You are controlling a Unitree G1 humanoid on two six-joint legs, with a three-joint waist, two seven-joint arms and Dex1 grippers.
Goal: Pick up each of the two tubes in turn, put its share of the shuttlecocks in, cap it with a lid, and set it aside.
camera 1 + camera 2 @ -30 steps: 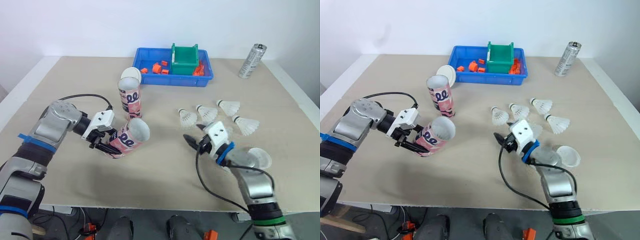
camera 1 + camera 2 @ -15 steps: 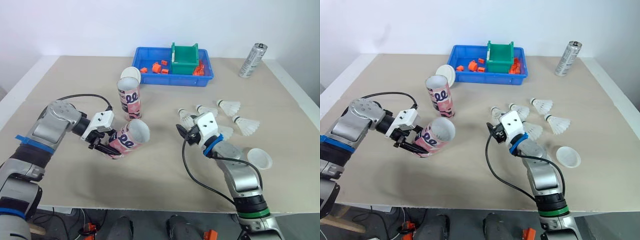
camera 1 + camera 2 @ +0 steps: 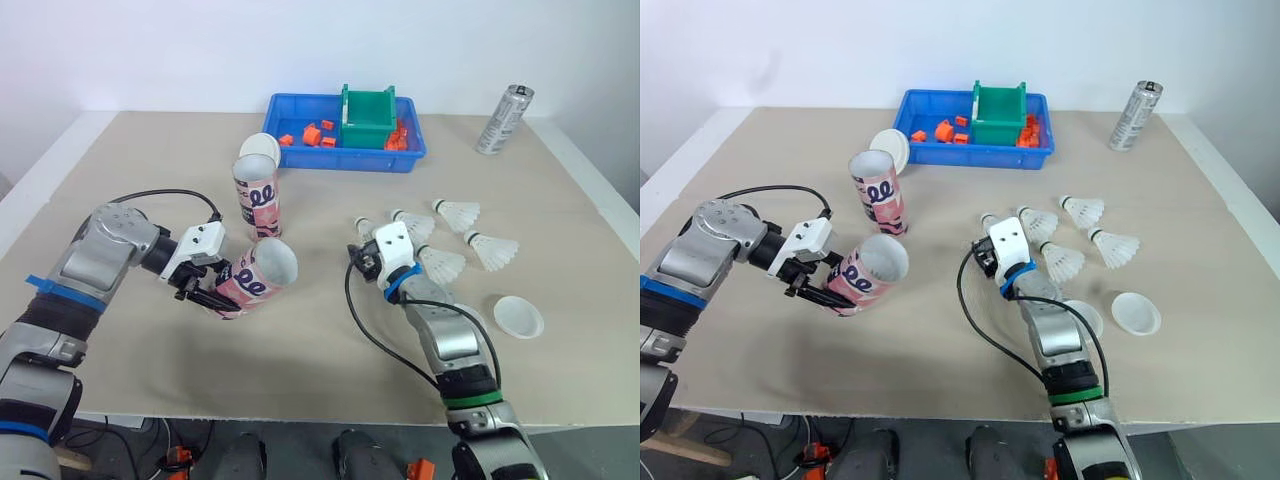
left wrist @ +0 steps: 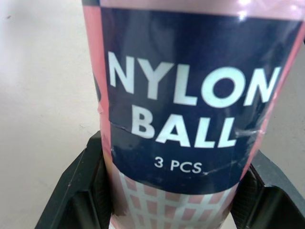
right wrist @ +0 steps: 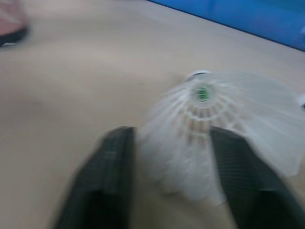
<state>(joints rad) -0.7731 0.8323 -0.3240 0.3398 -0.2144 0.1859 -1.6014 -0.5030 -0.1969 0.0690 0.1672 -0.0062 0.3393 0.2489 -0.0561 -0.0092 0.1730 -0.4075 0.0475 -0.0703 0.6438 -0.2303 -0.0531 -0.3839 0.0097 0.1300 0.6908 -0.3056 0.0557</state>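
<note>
The left claw [image 3: 203, 288] is clamped on a pink tube [image 3: 262, 272], one black finger on each side of its lower body. The tube is held tilted just above the counter [image 3: 130, 170], its open mouth turned toward the right arm. A dark navy band wraps the tube and reads "NYLON BALL 3 PCS" in white, with a pink grid pattern below it. The second tube [image 3: 258, 197] stands upright near the held one, uncapped, with a white lid [image 3: 262, 147] behind it.

The right claw [image 3: 360, 258] is low over the counter with its fingers spread to either side of the leftmost shuttlecock [image 5: 209, 138]; whether they touch its white skirt is too blurred to tell. Four more shuttlecocks [image 3: 457, 213] lie close by on the right, and another white lid [image 3: 518, 316] lies nearer the front edge
</note>
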